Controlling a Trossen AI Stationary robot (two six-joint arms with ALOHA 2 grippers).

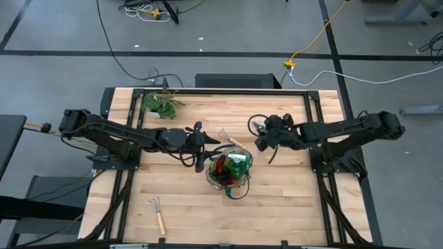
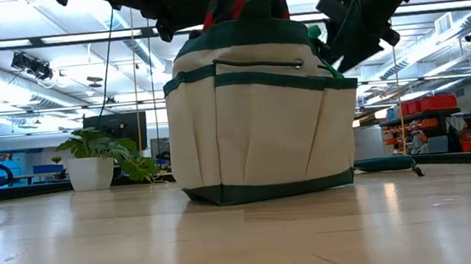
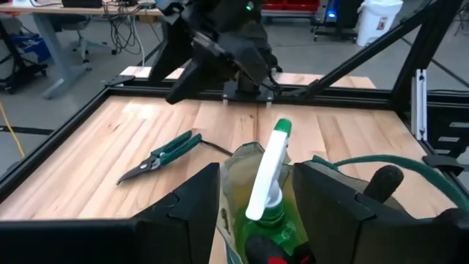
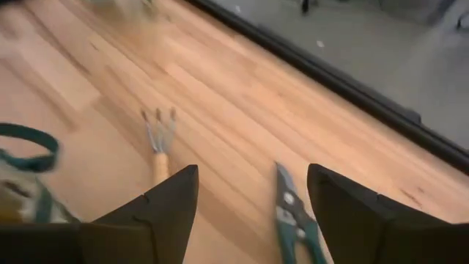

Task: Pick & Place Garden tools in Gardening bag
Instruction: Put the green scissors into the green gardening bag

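Looking down from the high view, the gardening bag (image 1: pixel 230 173) sits mid-counter with gloves and the spray piece inside; one rake (image 1: pixel 232 140) lies just beyond it, another rake (image 1: pixel 158 214) lies well apart near the front edge. Left tool (image 1: pixel 205 140) hangs by the bag's rim, fingers apart, empty. In the right wrist view, the right tool (image 4: pixel 253 198) — fingers apart, empty — hovers above the pruning shears (image 4: pixel 297 220). Advice: centre on the shears' pivot, descend squarely, then close.
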